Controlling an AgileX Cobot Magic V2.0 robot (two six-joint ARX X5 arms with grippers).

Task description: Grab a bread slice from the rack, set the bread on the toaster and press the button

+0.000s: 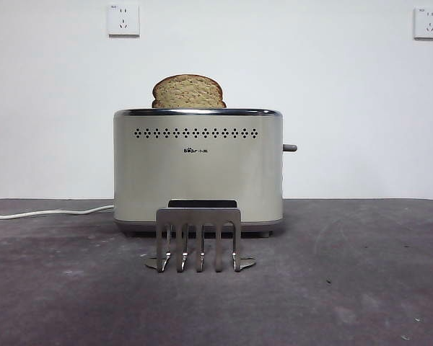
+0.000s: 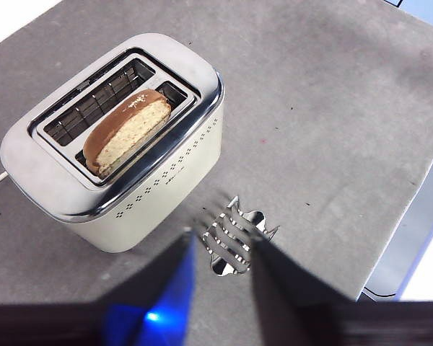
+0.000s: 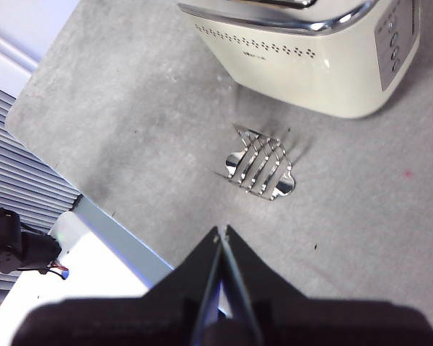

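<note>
At frame centre, the speckled wholegrain slice of bread [image 1: 188,91] stands in my boxy cream toaster [image 1: 198,173], behind the empty brushed-metal rack [image 1: 199,238]. Centre right, the small grey button [image 1: 290,148] waits unpressed. My left gripper [image 2: 224,249] gapes empty; my right gripper [image 3: 221,234] is pinched closed, empty. A glancing push could shove the toaster.

Two white wall sockets [image 1: 123,19] [image 1: 428,23], grey table [image 1: 346,288].
</note>
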